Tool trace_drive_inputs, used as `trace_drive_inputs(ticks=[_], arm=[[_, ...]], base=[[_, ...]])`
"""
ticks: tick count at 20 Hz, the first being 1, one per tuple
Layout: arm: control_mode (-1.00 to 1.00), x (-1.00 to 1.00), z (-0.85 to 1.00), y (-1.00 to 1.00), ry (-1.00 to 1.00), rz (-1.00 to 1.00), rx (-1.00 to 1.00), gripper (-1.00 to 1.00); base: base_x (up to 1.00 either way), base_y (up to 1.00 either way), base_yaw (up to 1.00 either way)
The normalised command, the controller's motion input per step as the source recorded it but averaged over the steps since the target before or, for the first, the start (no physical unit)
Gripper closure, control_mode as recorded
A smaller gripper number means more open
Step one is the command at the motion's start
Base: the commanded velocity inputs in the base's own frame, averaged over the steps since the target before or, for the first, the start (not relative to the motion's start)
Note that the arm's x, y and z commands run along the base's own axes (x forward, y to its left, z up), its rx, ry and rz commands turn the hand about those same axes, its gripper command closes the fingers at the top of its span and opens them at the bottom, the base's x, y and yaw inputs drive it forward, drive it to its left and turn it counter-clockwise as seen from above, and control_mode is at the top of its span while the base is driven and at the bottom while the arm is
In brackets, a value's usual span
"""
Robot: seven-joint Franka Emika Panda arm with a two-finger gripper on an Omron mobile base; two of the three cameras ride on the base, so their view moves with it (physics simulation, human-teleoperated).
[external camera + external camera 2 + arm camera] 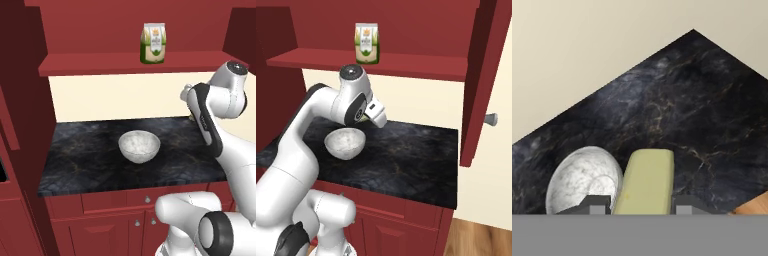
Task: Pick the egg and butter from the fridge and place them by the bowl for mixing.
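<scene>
The white bowl (139, 146) (345, 142) (582, 180) stands on the black marble counter (80, 155) (406, 160), near its middle. In the hand view my gripper (641, 205) is shut on a pale yellow stick of butter (648, 180), held above the counter just right of the bowl. The arm's elbow and wrist (353, 100) hang over the counter beside the bowl. In the left base view a sliver of the butter (191, 118) peeks out under the wrist near the back wall. The egg and the fridge are out of view.
A green and cream bag (153, 44) (367, 43) stands on the red shelf above the counter. Red cabinets flank the counter, with drawers below. A tall red panel with a white knob (491, 119) is at the right. Wood floor (752, 206) lies past the counter's end.
</scene>
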Motion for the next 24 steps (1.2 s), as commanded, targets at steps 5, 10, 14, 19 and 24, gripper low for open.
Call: trace_drive_inputs(ticks=[5, 10, 14, 19, 24], arm=[[-1.00, 0.11, -0.78, 0.01, 0.08, 0.08, -0.12, 1.00], [-1.00, 0.43, -0.85, -0.04, 0.05, 0.18, -0.12, 1.00], [-1.00, 0.62, -0.75, -0.14, 0.00, 0.20, -0.06, 1.00], [-1.00, 0.61, -0.48, -0.12, 0.00, 0.16, -0.07, 1.00], [-1.00, 0.62, -0.31, 0.00, 0.00, 0.09, -0.03, 1.00]], base=[[0.00, 0.00, 0.00], [0.00, 0.00, 0.00], [0.00, 0.00, 0.00], [0.00, 0.00, 0.00], [0.00, 0.00, 0.00]])
